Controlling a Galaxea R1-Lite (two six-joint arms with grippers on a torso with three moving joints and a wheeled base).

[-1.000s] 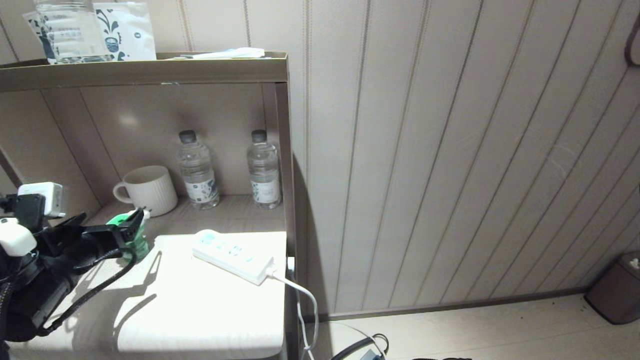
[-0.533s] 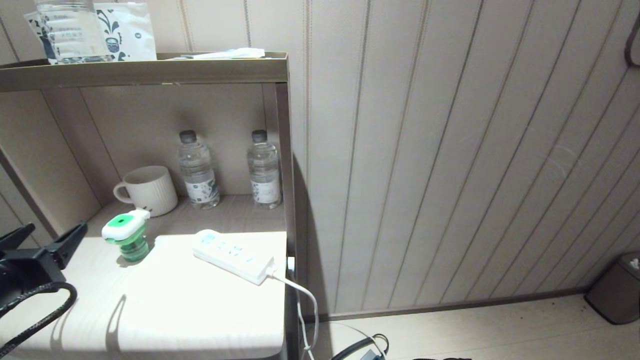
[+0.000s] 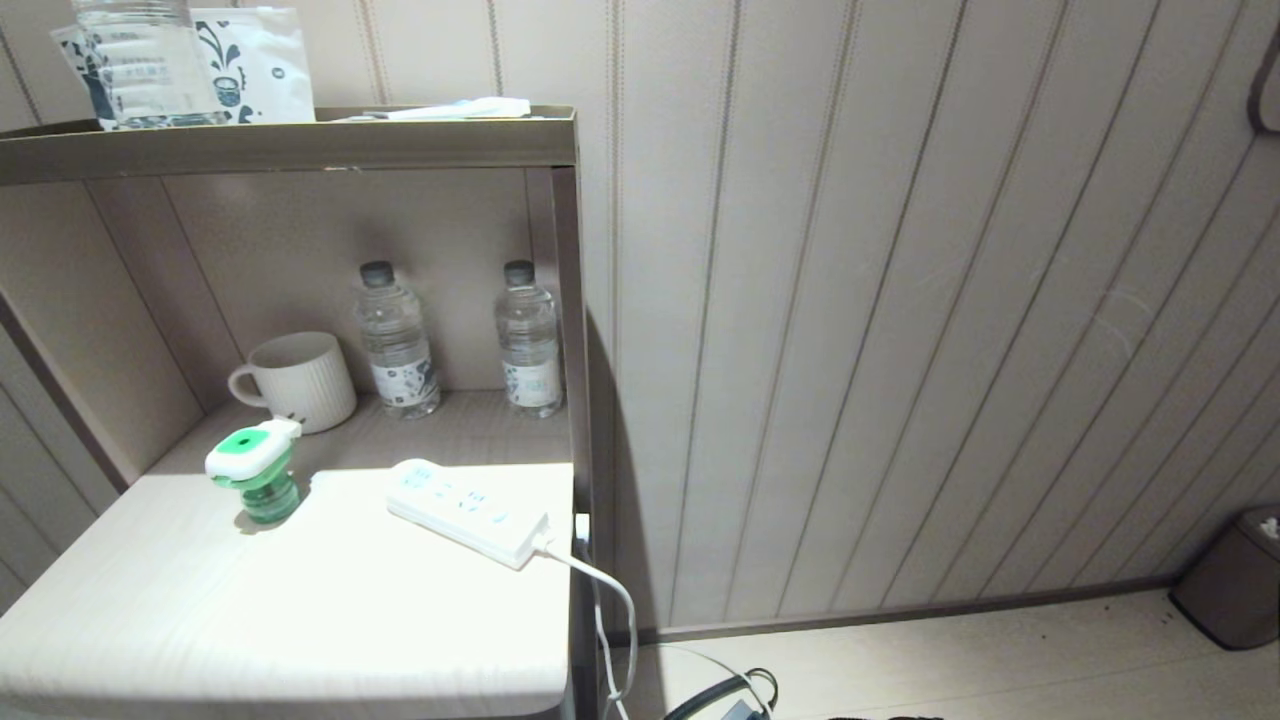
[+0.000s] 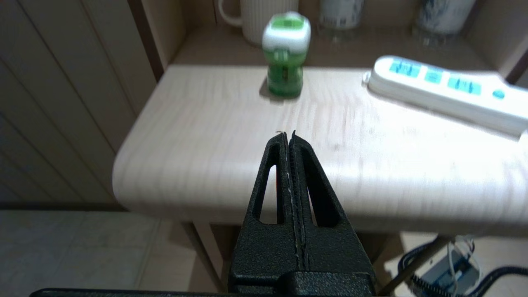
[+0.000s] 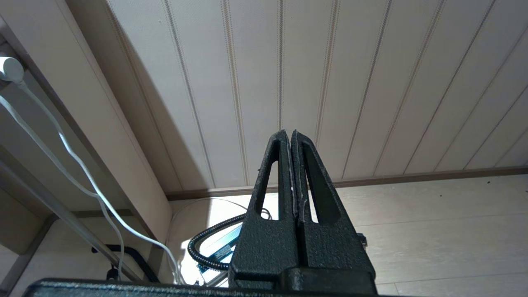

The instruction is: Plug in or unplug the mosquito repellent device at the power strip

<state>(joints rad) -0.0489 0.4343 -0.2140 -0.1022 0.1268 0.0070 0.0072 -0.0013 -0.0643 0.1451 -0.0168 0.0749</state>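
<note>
Left gripper (image 4: 288, 136) pinched together, empty, short of the mosquito repellent device (image 3: 252, 472) standing unplugged beside the power strip (image 3: 465, 508): stay clear and leave it standing.

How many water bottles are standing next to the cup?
2. One water bottle stands right beside the cup; the other is farther right, by the shelf's side post. A bigger clear container sits up top.

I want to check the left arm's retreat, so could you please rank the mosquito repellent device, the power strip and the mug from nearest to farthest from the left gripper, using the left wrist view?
1. The mosquito repellent device, upright on the tabletop straight ahead of the shut left gripper.
2. The power strip, lying flat off to one side; its near end is about as close, so this is a narrow call.
3. The mug, behind the device on the shelf.
</note>
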